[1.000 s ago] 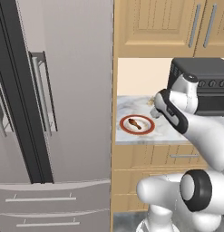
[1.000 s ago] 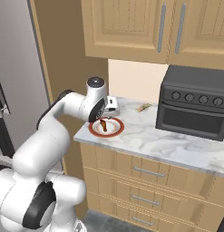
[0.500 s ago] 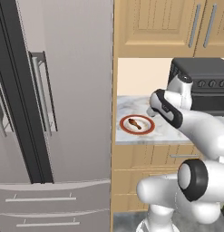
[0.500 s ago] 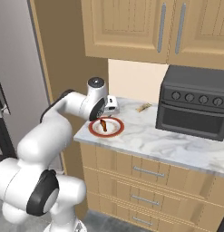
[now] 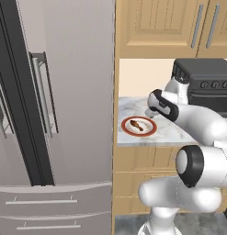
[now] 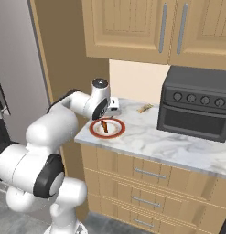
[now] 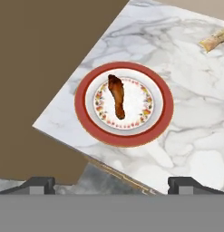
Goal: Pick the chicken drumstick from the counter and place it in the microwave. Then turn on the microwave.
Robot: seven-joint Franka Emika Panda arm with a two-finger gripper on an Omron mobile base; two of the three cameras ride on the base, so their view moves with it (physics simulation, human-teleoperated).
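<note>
I see the marbled surface (image 6: 178,146) running over light wooden cabinets, with a grey fridge (image 5: 55,92) to its left and a black toaster oven (image 6: 196,107) at its far right. The chicken drumstick (image 7: 117,96) lies on a red-rimmed plate (image 7: 158,118) near the surface's left corner. My fingers (image 7: 111,185) are spread wide, hovering above the plate, holding nothing. A pale scrap (image 7: 215,40) lies at two o'clock.
</note>
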